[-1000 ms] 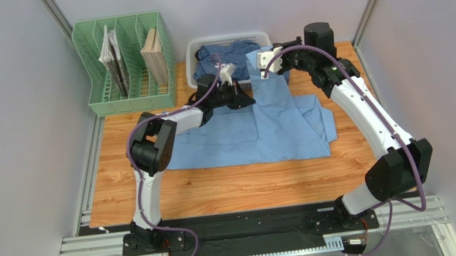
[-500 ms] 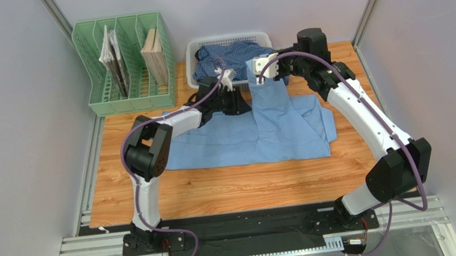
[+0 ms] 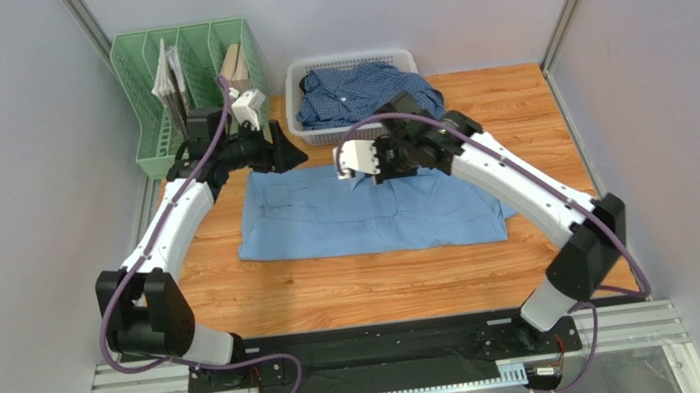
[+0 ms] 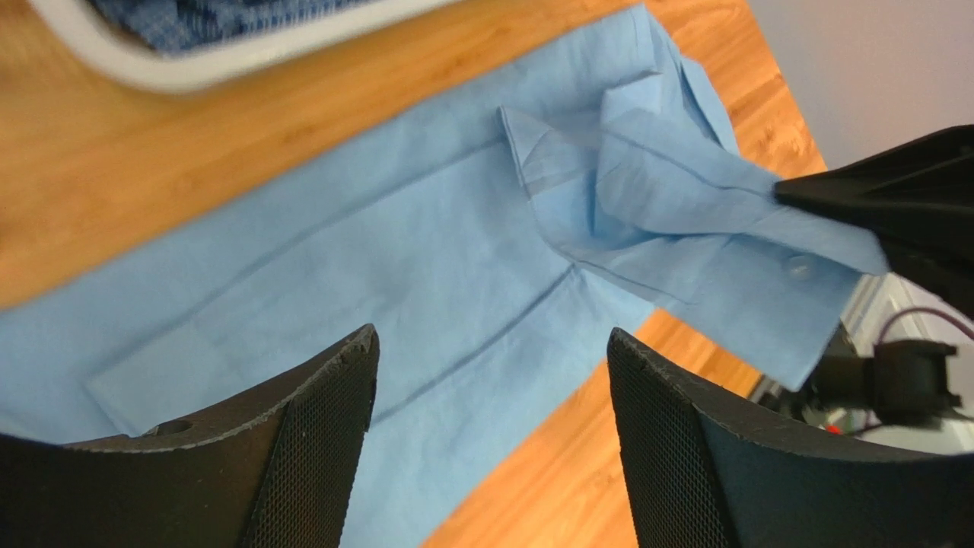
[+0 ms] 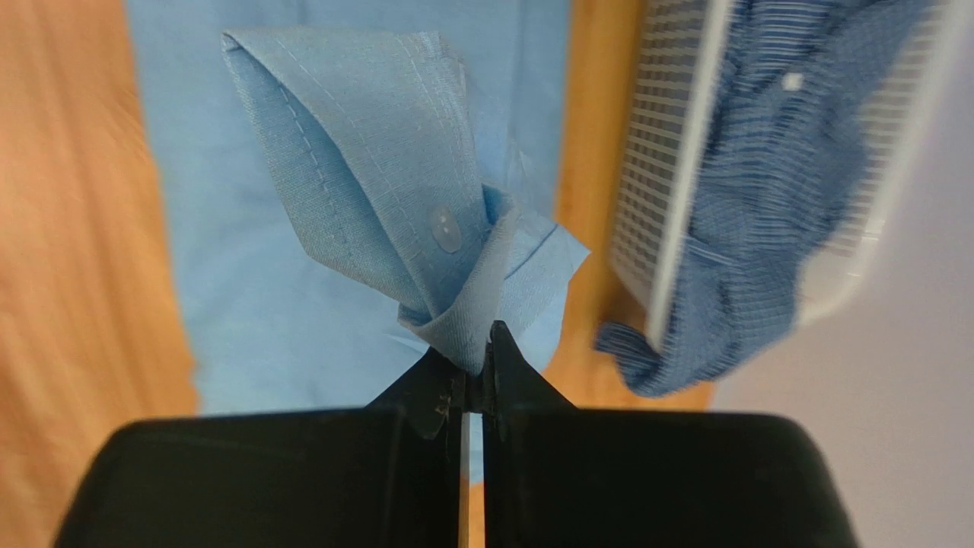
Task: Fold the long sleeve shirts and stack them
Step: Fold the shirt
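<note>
The light sky-blue long sleeve shirt (image 3: 367, 217) lies spread across the wooden table. My right gripper (image 5: 480, 354) is shut on its buttoned sleeve cuff (image 5: 377, 194) and holds that cuff lifted over the middle of the shirt's body; the same gripper (image 3: 358, 177) hangs above the shirt in the top view. Above the shirt's far left corner, my left gripper (image 3: 294, 155) stands open and empty, its fingers (image 4: 309, 445) wide apart over the cloth (image 4: 377, 263). The darker checked shirt (image 3: 360, 89) lies crumpled in the white basket (image 3: 346, 58).
A green file rack (image 3: 189, 96) with books stands at the back left, close behind my left wrist. The basket (image 5: 675, 171) sits at the back centre, a checked sleeve (image 5: 652, 348) spilling over its rim. Grey walls close in both sides.
My left gripper has opened, let go of the light blue shirt and swung left toward the rack. The right gripper has carried the sleeve cuff down and left over the shirt's body.
</note>
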